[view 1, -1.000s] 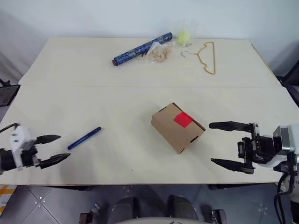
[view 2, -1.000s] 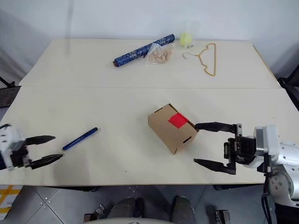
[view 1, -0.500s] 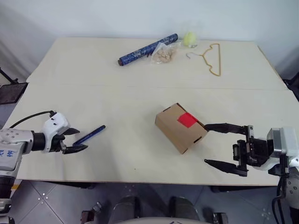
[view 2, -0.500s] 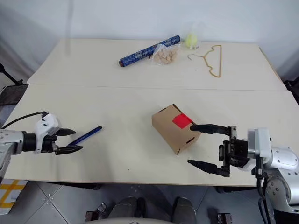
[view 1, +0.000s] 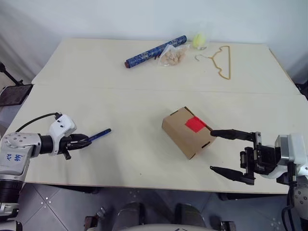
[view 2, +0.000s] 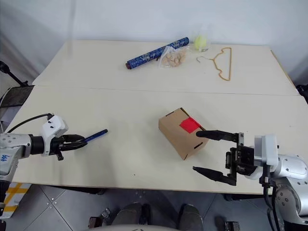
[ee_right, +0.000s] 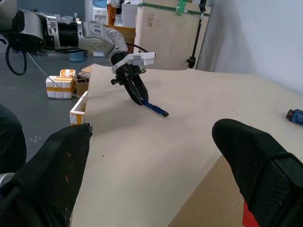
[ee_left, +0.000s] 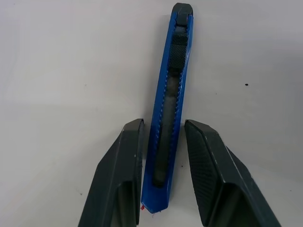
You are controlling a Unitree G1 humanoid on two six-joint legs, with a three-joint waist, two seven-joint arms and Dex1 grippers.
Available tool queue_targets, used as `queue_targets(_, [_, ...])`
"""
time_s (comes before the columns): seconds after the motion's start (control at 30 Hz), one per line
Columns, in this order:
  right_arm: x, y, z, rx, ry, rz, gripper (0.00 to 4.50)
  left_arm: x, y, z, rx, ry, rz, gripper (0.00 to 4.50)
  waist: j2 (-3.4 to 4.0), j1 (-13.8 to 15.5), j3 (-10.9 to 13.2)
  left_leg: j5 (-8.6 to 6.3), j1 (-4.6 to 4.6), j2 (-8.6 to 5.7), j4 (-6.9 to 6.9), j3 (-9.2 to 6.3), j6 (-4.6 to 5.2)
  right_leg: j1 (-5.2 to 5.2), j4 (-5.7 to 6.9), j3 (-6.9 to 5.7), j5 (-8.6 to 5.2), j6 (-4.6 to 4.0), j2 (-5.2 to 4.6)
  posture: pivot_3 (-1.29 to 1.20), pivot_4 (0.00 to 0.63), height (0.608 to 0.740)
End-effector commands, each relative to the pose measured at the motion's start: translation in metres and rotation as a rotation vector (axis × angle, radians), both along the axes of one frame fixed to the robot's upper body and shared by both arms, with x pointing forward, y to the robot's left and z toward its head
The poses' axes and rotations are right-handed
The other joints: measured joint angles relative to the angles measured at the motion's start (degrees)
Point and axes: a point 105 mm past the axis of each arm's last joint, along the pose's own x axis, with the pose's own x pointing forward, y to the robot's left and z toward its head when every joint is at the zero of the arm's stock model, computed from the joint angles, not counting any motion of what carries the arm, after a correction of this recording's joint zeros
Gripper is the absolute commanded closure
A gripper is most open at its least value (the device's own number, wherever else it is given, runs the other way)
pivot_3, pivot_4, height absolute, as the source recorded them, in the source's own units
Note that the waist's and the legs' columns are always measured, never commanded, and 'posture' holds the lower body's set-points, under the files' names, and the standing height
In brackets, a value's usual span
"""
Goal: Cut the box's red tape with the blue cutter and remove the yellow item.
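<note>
The blue cutter (view 1: 100, 134) lies flat on the table at the front left. My left gripper (view 1: 86, 140) has its fingers narrowly astride the cutter's (ee_left: 170, 94) near end, with a thin gap still showing on one side. The brown box (view 1: 187, 132) sits right of centre with the red tape (view 1: 195, 124) on its top face. My right gripper (view 1: 214, 150) stands wide open just right of the box, its upper finger close to the box's near corner. The yellow item is hidden.
At the table's far edge lie a dark blue patterned roll (view 1: 155, 51), a clear bag of tan pieces (view 1: 172, 57), a yellow-green ball in a clear cup (view 1: 199, 39) and a tan wire hanger (view 1: 221, 60). A seam crosses the table (view 1: 120, 101).
My left gripper has moved in over the cutter's near end and its fingers have narrowed around it. The head view has shifted. The right gripper has moved a little left and the box has kept still.
</note>
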Motion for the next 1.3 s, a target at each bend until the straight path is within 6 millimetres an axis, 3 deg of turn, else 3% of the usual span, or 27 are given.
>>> queue_targets(0.03, [-0.003,-0.003,0.006,-0.013,-0.043,-0.008,0.00,-0.007,-0.009,-0.020,0.002,0.073,-0.042,3.62,0.01,0.0,0.0,0.00,0.00,0.00,0.00,0.00,0.00,0.00,0.00,0.00,0.00,0.00,0.00,0.00,0.150,0.740])
queue_targets(0.1, [-0.003,-0.003,0.005,-0.013,-0.040,-0.010,0.00,-0.007,-0.010,-0.020,0.000,0.071,-0.048,4.08,0.02,0.0,0.0,0.00,0.00,0.00,0.00,0.00,0.00,0.00,0.00,0.00,0.00,0.00,0.00,0.00,0.150,0.740])
queue_targets(0.3, [-0.003,-0.006,0.003,-0.017,-0.030,-0.024,0.00,-0.002,-0.012,-0.014,0.007,0.032,-0.070,4.08,0.03,0.0,0.0,0.00,0.00,0.00,0.00,0.00,0.00,0.01,-0.01,-0.01,0.00,0.00,0.00,0.00,0.150,0.740])
queue_targets(0.4, [-0.004,-0.007,0.002,-0.018,-0.026,-0.033,0.00,-0.001,-0.023,-0.005,-0.022,-0.004,-0.132,4.08,0.03,0.1,0.0,0.00,0.00,-0.02,0.00,-0.02,0.01,0.01,-0.01,-0.01,0.00,0.00,-0.02,0.00,0.150,0.740])
queue_targets(0.57, [-0.005,-0.013,0.002,-0.034,-0.018,-0.066,0.00,-0.013,-0.069,0.022,-0.079,-0.063,-0.391,4.08,-0.09,-0.1,0.1,0.00,-0.06,-0.03,0.00,-0.02,0.02,0.00,-0.05,-0.04,0.01,0.02,-0.01,0.00,0.150,0.740])
queue_targets(0.7, [-0.006,-0.023,-0.004,-0.104,0.057,-0.130,0.00,-0.024,-0.114,0.029,-0.038,-0.062,-0.579,4.08,-0.16,0.1,0.1,0.00,-0.10,-0.01,0.01,-0.02,0.02,0.00,-0.11,-0.04,0.01,0.02,0.04,0.00,0.150,0.740])
queue_targets(0.83, [-0.013,-0.032,-0.006,-0.130,0.082,-0.186,0.00,-0.036,-0.159,0.026,-0.058,-0.052,-0.670,4.08,-0.15,0.0,0.1,0.02,-0.11,-0.03,0.05,0.00,0.04,0.05,-0.18,-0.02,0.02,0.03,0.06,0.00,0.150,0.740])
queue_targets(0.97, [-0.024,-0.039,-0.021,-0.174,0.177,-0.273,0.00,-0.046,-0.201,0.004,-0.005,-0.008,-0.728,4.08,-0.21,0.0,0.1,0.03,-0.13,-0.03,0.08,-0.01,0.05,0.06,-0.17,-0.02,0.02,0.03,0.12,0.00,0.150,0.740])
queue_targets(1.17, [-0.042,-0.030,-0.046,-0.240,0.320,-0.305,0.00,-0.051,-0.231,-0.008,0.100,-0.011,-0.766,4.08,-0.21,0.1,0.1,0.06,-0.14,0.03,0.13,0.00,0.05,0.08,-0.27,0.04,0.01,0.02,0.14,0.00,0.150,0.740])
queue_targets(1.27, [-0.039,-0.029,-0.056,-0.284,0.355,-0.322,0.00,-0.053,-0.243,-0.013,0.146,-0.005,-0.785,4.08,-0.21,0.1,0.1,0.06,-0.16,0.01,0.15,0.00,0.10,0.12,-0.40,0.07,0.01,0.02,0.10,0.00,0.150,0.740])
queue_targets(1.3, [-0.036,-0.029,-0.060,-0.294,0.364,-0.343,0.18,-0.053,-0.249,-0.014,0.152,-0.003,-0.783,4.08,-0.21,0.1,0.1,0.06,-0.16,0.00,0.16,0.00,0.10,0.13,-0.42,0.07,0.01,0.02,0.10,0.00,0.150,0.740])
